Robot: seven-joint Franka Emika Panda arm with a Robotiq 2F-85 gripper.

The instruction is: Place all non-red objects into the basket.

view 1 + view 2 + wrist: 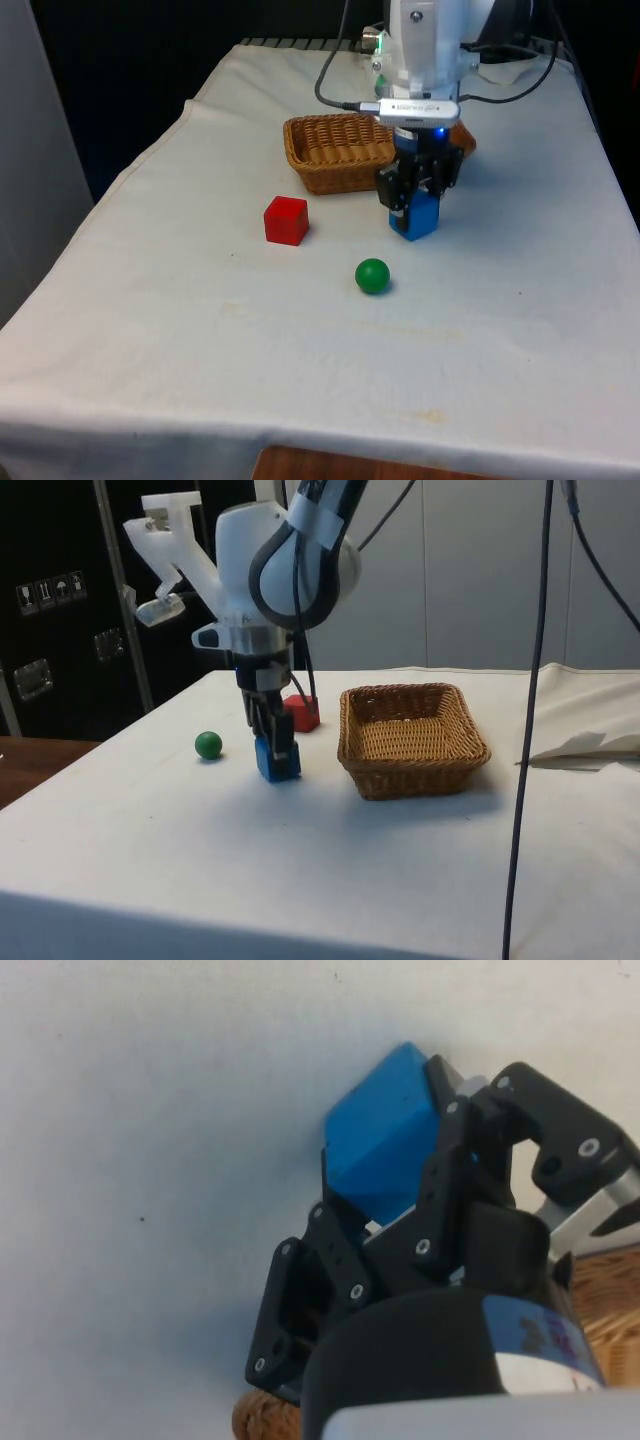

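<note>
My gripper (419,198) is shut on a blue block (421,217), which sits tilted between the fingers at or just above the cloth, right in front of the wicker basket (322,150). In the side view the gripper (271,734) and blue block (278,761) stand beside the basket (412,772), which has nothing in it. In the wrist view the blue block (384,1148) is clamped between the black fingers (447,1165). A green ball (372,276) lies nearer the camera than the block. A red cube (286,220) rests towards the front view's left.
The green ball (208,744) and red cube (303,712) lie on either side of the gripper in the side view. Black cables hang down over the far end of the table. A fold of white cloth (585,742) lies beyond the basket.
</note>
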